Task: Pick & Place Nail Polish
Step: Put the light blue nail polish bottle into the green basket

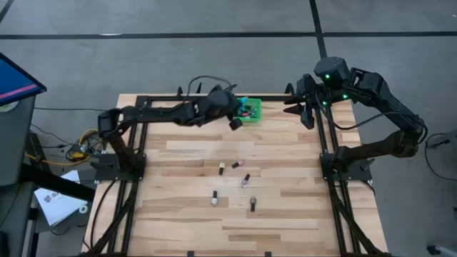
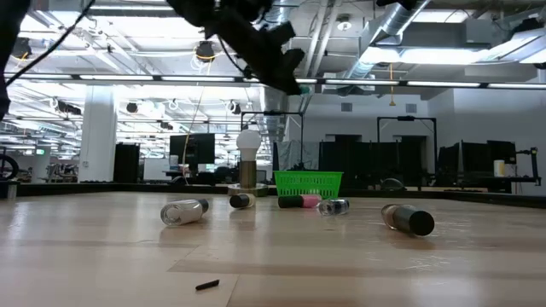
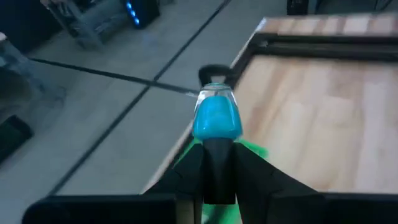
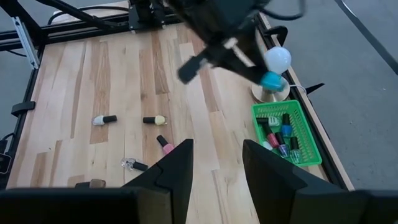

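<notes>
Five nail polish bottles [image 1: 244,181] lie scattered mid-surface [image 1: 186,153]; the left claw [image 3: 214,168] is clamped on a blue bottle [image 3: 217,116] by its cap, above the green tray [image 4: 286,138] holding several more. Right claw [image 4: 214,163], fingers apart, waits at the far right edge

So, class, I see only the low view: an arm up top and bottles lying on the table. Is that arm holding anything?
Observer: Yes. The left pincer grips a blue bottle by its cap; its wrist view shows it.
Operator: Is the green tray empty?
Observer: No. The right wrist view shows several bottles lying in the tray.
Operator: And the other arm?
Observer: The right pincer waits open and holds nothing, to the tray's right in the high view.
</notes>
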Motion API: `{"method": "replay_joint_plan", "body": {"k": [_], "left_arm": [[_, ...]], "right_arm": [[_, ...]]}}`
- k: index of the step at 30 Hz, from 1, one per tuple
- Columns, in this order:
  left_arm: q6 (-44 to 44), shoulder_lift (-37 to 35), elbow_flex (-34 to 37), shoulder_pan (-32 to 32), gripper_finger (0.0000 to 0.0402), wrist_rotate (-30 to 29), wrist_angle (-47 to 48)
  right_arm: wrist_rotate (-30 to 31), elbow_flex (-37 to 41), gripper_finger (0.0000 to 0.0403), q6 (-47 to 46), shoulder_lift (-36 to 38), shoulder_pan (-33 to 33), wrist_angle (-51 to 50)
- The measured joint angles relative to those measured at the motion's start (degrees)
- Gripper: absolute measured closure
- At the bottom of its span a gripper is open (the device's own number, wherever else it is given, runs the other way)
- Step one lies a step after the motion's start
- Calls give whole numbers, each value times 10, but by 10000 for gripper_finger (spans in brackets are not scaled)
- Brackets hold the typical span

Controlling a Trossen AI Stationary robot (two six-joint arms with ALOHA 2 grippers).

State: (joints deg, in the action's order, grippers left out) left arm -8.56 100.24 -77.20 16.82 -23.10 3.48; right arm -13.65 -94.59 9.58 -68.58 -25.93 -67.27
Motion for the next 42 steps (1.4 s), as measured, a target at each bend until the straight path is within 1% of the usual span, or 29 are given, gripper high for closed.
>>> {"method": "replay_joint_plan", "body": {"k": [3, 7, 12, 17, 21, 24, 27, 33, 42], "left_arm": [[-31, 41, -53, 23, 349, 0, 18], [-32, 88, -96, 49, 349, 36, 15], [-34, 144, -112, 64, 349, 56, 20], [-84, 176, -113, 68, 349, 56, 16], [-96, 186, -113, 68, 349, 59, 15], [-125, 198, -115, 70, 349, 84, 14], [-148, 209, -114, 68, 349, 85, 19], [-174, 207, -113, 68, 349, 87, 16], [-178, 207, -113, 69, 343, 105, 16]], "right_arm": [[0, 0, 272, 0, 0, 0, 0], [0, 0, 272, 0, 0, 0, 0], [0, 0, 272, 0, 0, 0, 0], [0, 0, 272, -1, 0, 0, -2], [0, 0, 272, -2, 0, 0, -2], [0, 0, 272, -2, 0, 0, -2], [0, 0, 272, -2, 0, 0, -2], [0, 0, 272, -1, 0, 0, -2], [0, 0, 272, -2, 0, 0, -2]]}}
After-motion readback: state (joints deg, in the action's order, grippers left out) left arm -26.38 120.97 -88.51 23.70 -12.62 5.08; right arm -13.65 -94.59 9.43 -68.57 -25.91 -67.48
